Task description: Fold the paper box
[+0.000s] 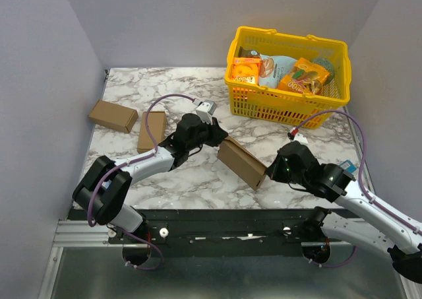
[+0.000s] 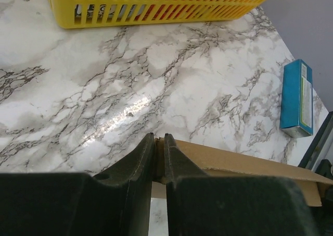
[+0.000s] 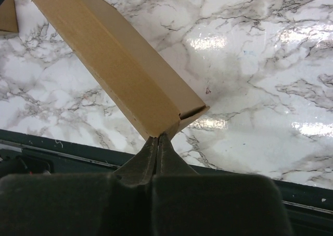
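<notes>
– Left arm (image 1: pixel 132 167) and right arm (image 1: pixel 369 203) reach in from the near edge. Where is the paper box (image 1: pixel 241 160)?
– Mid worktop (image 1: pixel 184 183), slanting. The left gripper (image 1: pixel 217 135) has its far end, the right gripper (image 1: pixel 269 171) its near end.
– Left wrist?
– Left gripper (image 2: pixel 158 138) squeezes a thin cardboard edge. The paper box (image 2: pixel 234 163) runs off right.
– Right wrist?
– Right gripper (image 3: pixel 157 138) pinches a corner tight. The paper box (image 3: pixel 114 59) stretches away up-left. I think neither arm is nearer.
</notes>
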You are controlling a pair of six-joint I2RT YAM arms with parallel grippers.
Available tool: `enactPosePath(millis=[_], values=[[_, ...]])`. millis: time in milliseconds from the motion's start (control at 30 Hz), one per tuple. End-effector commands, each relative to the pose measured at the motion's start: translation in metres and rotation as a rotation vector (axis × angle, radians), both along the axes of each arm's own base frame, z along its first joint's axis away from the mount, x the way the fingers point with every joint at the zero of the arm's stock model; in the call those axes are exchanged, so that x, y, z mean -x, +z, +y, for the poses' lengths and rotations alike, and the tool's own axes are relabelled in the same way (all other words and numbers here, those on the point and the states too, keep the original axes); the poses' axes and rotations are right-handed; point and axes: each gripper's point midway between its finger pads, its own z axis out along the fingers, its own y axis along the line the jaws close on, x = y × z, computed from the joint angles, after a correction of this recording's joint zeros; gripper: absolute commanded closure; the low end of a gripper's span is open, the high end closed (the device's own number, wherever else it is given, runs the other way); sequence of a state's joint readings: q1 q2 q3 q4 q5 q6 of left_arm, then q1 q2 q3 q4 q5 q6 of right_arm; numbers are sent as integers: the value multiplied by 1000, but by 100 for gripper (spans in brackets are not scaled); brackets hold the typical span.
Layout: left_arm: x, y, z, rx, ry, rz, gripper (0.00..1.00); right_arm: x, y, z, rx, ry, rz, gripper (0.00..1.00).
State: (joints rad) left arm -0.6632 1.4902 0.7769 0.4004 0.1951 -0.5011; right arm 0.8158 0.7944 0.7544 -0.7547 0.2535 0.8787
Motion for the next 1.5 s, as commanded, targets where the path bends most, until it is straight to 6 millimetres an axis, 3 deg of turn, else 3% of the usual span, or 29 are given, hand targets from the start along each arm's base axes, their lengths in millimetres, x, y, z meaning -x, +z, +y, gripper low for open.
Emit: enactPosePath(millis=[0,633,1033,1300,1467], values=[[37,-61,9,-184,-67,144,80,-12,17,5,-40,-27,-45,100],[44,-74,10,-304,-78,100,82,-14,30,-5,-169,-111,-101,100],[45,-72,11,-387,-45,41,82,-6,-3,-24,-44,-130,-42,99],[48,-72,10,-399,-46,33,82,-9,-8,-28,16,-122,-38,79],[49,-72,9,-401,-48,28,82,-11,-6,-32,37,-131,-49,74]])
